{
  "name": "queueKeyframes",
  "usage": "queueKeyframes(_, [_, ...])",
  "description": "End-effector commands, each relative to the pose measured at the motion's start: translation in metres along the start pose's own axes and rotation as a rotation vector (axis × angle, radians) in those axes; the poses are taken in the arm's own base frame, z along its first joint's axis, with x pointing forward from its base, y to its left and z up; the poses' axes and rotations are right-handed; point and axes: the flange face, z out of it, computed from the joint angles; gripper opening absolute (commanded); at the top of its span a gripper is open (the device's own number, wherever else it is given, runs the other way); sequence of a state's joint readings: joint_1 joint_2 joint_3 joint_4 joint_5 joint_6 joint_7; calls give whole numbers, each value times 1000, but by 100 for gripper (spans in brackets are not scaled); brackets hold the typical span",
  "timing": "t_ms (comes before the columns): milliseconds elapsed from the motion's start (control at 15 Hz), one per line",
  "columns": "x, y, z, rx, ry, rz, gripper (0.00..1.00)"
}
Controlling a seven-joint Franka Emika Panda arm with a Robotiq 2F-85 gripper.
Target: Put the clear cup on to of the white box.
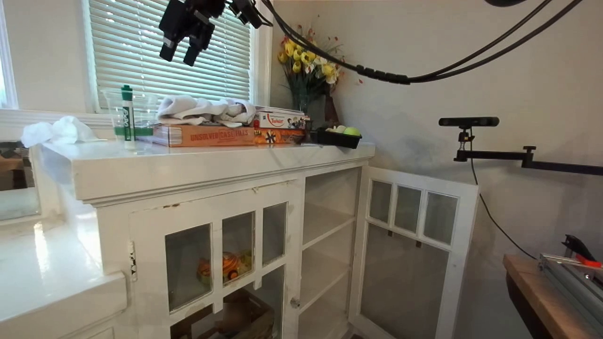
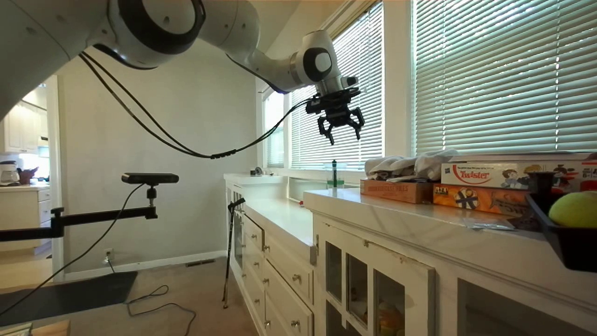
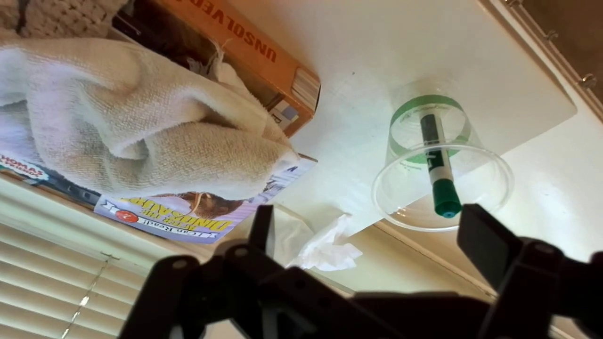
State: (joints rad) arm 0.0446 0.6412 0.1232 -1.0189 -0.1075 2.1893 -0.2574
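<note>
While finding a white tissue (image 1: pixel 69 128) by the left rear corner of the worktop (image 1: pixel 198 161), seeing the clear plastic cup (image 1: pixel 144 116) upright near the left edge, with a green Expo marker (image 1: pixel 127 113) inside. Seeing the Robotiq gripper (image 1: pixel 179 54) hanging above, spread wide; then noticing the white Twister box (image 1: pixel 280 120), and a black tray (image 1: pixel 331 139) by the right front corner.

The gripper (image 1: pixel 179 56) hangs, jaws apart, before the blinds (image 1: pixel 127 52). On the counter (image 1: pixel 221 160), the clear cup (image 1: pixel 143 118) stands at left, a green marker (image 1: pixel 127 110) in it; farther right lie a towel (image 1: pixel 202 110) and, atop an orange box (image 1: pixel 279 136), the white box (image 1: pixel 281 120).
</note>
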Motion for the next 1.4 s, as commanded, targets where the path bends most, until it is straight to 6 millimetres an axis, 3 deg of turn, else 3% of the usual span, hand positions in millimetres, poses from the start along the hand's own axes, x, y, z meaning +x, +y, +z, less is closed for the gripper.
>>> queueKeyframes(0, [0,1,-1,-1,1,1,100])
queueKeyframes(133, [-15,17,4,-35,-35,92,100])
queueKeyframes(467, [-22,27,32,-40,-11,163,100])
queueKeyframes(800, [-11,14,47,2,68,128,100])
queueKeyframes(1333, [7,-15,51,70,124,87,100])
